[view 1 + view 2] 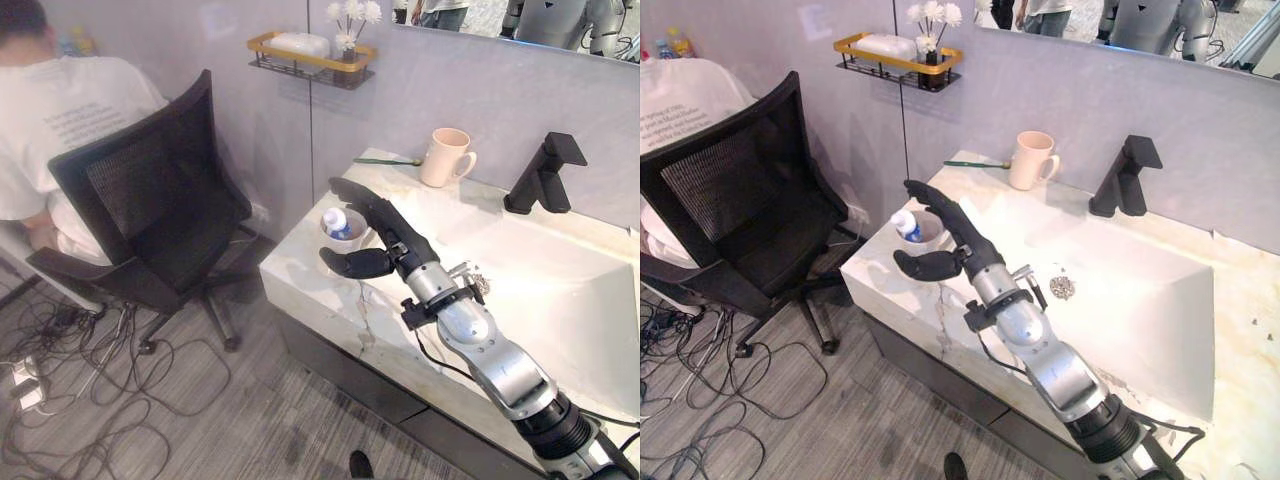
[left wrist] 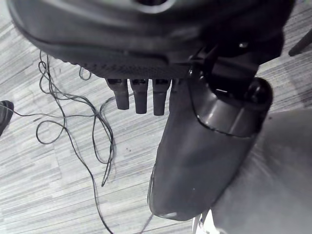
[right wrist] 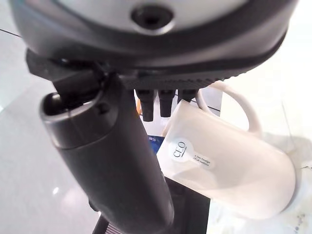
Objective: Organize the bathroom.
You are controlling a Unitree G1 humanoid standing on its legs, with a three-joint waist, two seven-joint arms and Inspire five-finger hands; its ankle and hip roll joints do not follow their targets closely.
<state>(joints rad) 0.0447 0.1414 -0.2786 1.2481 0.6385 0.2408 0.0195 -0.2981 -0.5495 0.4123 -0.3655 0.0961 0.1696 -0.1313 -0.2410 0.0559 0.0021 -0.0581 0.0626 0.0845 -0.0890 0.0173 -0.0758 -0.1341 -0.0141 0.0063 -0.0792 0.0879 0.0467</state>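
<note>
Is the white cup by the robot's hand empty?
No. The white cup stands upright on the counter with a tube sticking out of it. The right hand hovers open beside it.

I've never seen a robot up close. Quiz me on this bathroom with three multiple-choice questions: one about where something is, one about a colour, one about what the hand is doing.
1. Where does the green toothbrush lie?
A. in the basin
B. on the counter beside the beige mug
C. on the wall shelf

2. What colour is the faucet?
A. black
B. silver
C. gold

3. How is the right hand?
A. curled round the beige mug
B. closed in a fist
C. open, fingers straight, by the white cup

Answers: 1 B, the toothbrush lies next to the beige mug. 2 A, the faucet is black. 3 C, the right hand reaches out flat beside the white cup.
</note>
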